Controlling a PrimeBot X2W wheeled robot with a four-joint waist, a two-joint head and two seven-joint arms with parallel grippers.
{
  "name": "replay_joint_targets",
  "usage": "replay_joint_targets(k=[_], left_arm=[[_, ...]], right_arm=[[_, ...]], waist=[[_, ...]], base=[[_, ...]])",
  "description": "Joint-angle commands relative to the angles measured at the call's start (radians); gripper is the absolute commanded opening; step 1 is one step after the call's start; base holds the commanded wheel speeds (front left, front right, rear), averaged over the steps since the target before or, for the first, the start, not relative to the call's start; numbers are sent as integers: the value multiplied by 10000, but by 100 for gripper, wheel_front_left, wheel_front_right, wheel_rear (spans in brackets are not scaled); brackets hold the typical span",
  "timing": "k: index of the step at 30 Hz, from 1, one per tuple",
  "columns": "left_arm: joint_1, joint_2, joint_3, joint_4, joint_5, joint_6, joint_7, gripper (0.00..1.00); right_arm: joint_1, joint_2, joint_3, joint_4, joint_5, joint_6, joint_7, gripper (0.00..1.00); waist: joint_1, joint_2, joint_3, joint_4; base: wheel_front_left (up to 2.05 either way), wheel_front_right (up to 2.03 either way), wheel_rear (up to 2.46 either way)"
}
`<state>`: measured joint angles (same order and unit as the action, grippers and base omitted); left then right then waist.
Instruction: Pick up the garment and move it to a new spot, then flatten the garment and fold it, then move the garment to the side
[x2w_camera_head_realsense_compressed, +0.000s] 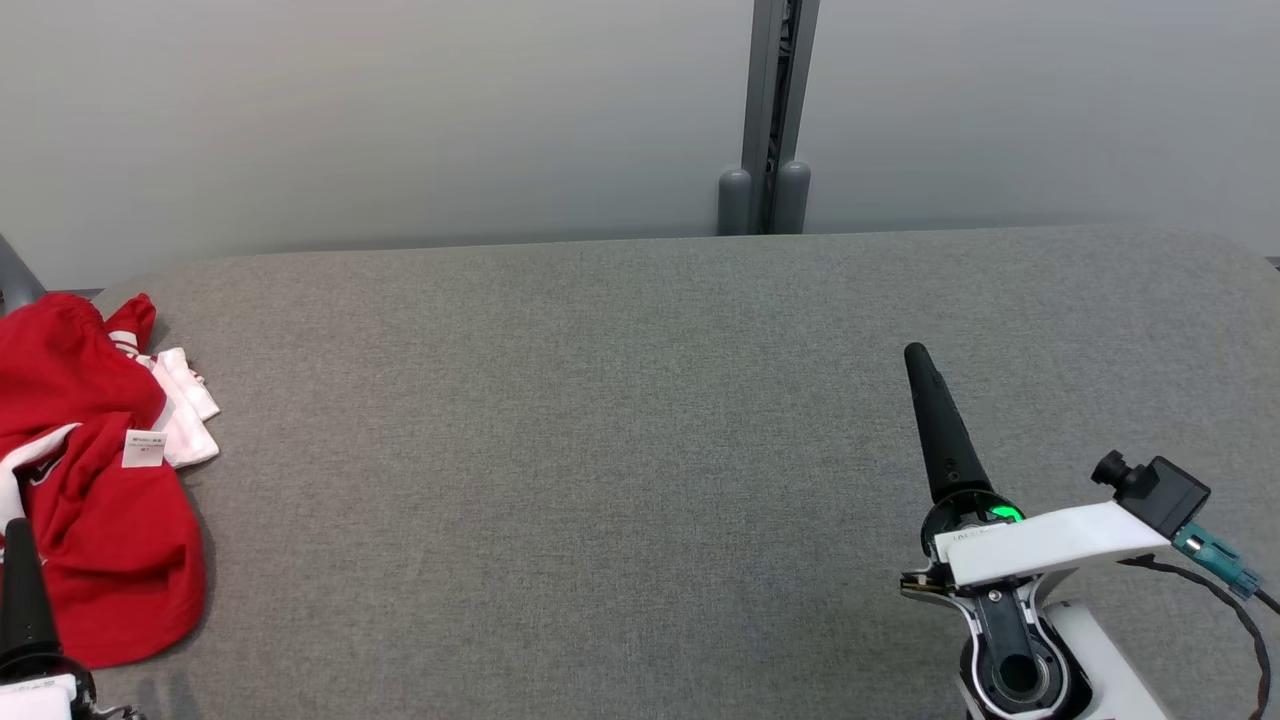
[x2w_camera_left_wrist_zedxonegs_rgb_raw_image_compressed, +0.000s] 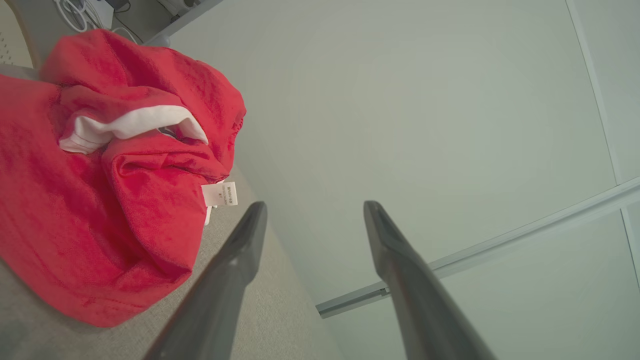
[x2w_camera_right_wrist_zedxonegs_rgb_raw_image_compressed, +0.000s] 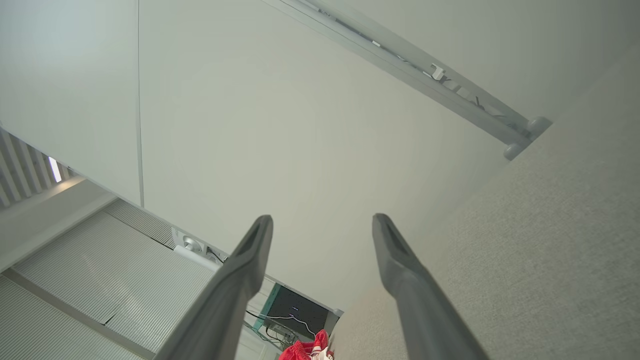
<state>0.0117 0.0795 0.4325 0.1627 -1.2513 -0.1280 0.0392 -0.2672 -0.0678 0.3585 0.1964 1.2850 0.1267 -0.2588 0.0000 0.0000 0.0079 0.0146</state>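
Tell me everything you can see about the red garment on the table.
The garment is red, of soft cloth as it looks, with white trim and a small white label. It lies crumpled in a heap, not flattened or folded, at the left end of the grey table, resting on it. The left gripper is close beside it, fingers open, gripping nothing.

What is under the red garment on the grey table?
The red garment lies crumpled on the grey table. White striped fabric sticks out at its edge. Whether anything else is beneath cannot be seen, because the cloth covers it.
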Motion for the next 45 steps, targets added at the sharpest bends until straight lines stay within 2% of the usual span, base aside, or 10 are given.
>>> replay_joint_targets(k=[1, 12, 20, 30, 35, 45], left_arm=[[-204, 112, -160, -144, 439, -34, -170, 100], [-368, 8, -892, -317, 3255, 1, -885, 100], [-445, -58, -1625, -581, 5481, 425, -1412, 100], [-361, -114, -2444, -770, 7517, 661, -1906, 100], [-267, -150, -2913, -793, 8801, 699, -2166, 100], [-159, -222, -3773, -575, 10657, 744, -2666, 100]], right_arm=[[23, -12, -256, -161, -474, 52, -36, 100], [225, -104, -1046, -46, -3266, 56, -41, 100], [388, -156, -1707, 242, -5503, 55, -44, 100], [499, -100, -2371, 562, -7602, 57, -46, 100], [618, -175, -2610, 749, -8745, 58, -49, 100], [718, -249, -2954, 1308, -10731, 59, -51, 100]], waist=[[0, 0, 6, 3], [0, 0, 53, -15], [0, 0, 60, -40], [0, 0, 86, -40], [0, 0, 60, -39], [0, 0, 1, -58]], base=[[0, 0, 0], [0, 0, 0], [0, 0, 0], [0, 0, 0], [0, 0, 0], [0, 0, 0]])
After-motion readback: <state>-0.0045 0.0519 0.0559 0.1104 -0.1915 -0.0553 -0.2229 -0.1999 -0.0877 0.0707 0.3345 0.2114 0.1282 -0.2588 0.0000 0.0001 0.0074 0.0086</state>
